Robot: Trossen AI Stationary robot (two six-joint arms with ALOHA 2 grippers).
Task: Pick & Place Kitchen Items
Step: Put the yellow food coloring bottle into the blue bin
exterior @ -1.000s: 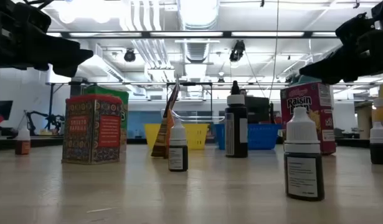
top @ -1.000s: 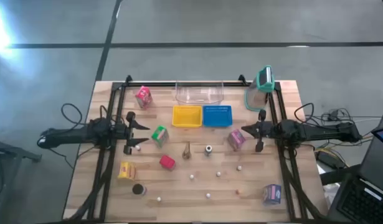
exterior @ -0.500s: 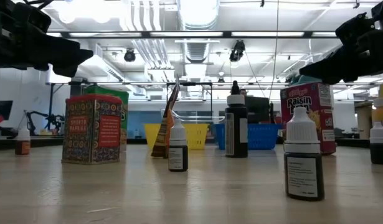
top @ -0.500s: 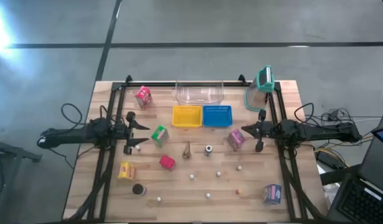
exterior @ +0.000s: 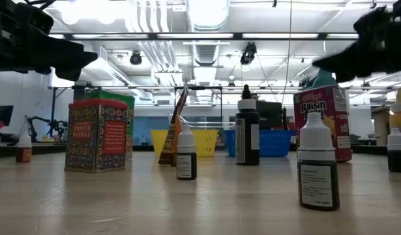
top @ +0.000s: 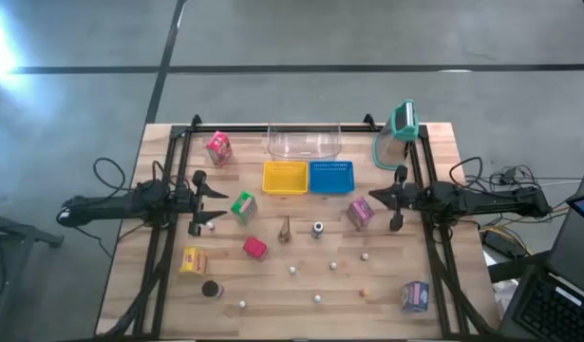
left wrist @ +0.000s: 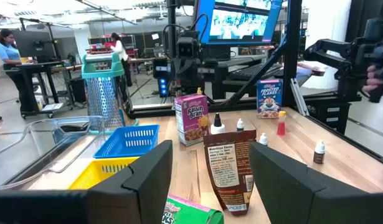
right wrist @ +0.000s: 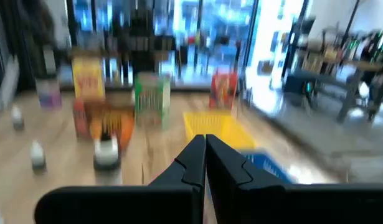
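Judging by the bench [top: 386, 294], nothing is placed yet: the kitchen items [top: 255, 248] lie scattered and both baskets [top: 285, 177] look empty. The left gripper [top: 214, 205] hovers apart; the right gripper [top: 372, 199] is closed, empty.

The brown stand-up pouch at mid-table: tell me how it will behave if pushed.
The tall brown foil pouch stands upright on a narrow base, so it would probably tip rather than slide. Its crinkled soft sides suggest it would dent under a squeeze. It looks light for its size.
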